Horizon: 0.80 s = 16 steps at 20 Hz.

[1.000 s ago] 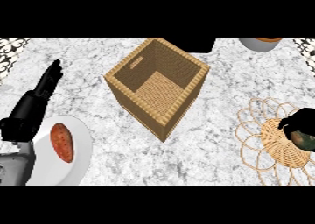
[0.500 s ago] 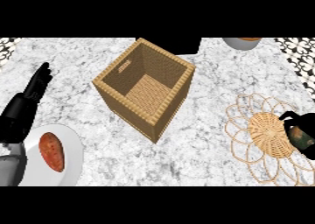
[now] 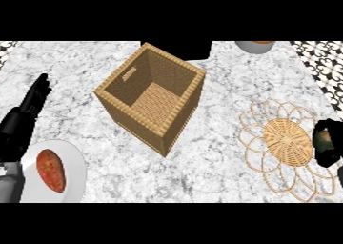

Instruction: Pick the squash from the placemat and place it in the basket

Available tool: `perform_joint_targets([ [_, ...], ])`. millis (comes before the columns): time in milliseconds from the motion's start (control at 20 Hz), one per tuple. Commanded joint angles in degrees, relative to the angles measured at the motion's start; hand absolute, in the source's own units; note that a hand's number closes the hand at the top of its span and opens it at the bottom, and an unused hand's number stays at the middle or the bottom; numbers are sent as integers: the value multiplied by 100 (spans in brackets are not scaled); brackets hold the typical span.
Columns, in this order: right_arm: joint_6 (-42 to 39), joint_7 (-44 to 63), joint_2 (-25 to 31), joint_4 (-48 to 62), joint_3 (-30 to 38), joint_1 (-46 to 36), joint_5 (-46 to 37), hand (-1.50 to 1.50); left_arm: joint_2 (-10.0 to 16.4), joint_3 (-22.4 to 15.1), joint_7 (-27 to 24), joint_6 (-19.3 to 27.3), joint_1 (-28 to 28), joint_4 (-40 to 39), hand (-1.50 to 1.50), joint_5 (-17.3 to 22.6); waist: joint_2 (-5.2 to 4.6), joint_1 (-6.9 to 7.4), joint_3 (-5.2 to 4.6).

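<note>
Left hand [image 3: 26, 112] at the left edge, fingers straight and close together, resting. Below it a white plate [image 3: 74, 180] with a reddish-brown food piece [image 3: 50, 170], cut by the lower edge. Wicker basket [image 3: 185, 107] mid-counter, open side up, well apart from the plate. Bare marble counter [image 3: 220, 157] runs between basket and woven placemat [image 3: 287, 138]. Grey bowl [image 3: 255, 46] at the top edge. Right hand [image 3: 336, 156] at the right edge, over the placemat's rim, fingers curled round the dark squash [image 3: 323, 138], mostly hidden

Basket [image 3: 180, 125]: I read no lettering on its woven walls.
Placemat [image 3: 287, 139]: I read no mark.
Plate [image 3: 74, 164]: I read nothing.
Counter [image 3: 230, 76]: veined stone only, no sign I can read.
</note>
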State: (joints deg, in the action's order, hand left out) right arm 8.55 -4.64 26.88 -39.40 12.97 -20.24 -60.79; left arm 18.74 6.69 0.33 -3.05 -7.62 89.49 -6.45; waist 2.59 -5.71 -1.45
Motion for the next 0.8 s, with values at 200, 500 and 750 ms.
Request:
perform_joint_targets([
  [200,930,880,-1369,-2102,475,-696,974,150,-70,-33,-5,30,107,46,0,-15,69,31,95],
  [500,575,1745,-1981,-4095,-140,-1038,908,150,65,48,-76,-56,168,113,0,5,41,106,98],
  [750,-684,3350,-2228,-5424,-780,-1977,594,150,-65,-131,100,-77,-26,125,0,-11,-16,203,106],
])
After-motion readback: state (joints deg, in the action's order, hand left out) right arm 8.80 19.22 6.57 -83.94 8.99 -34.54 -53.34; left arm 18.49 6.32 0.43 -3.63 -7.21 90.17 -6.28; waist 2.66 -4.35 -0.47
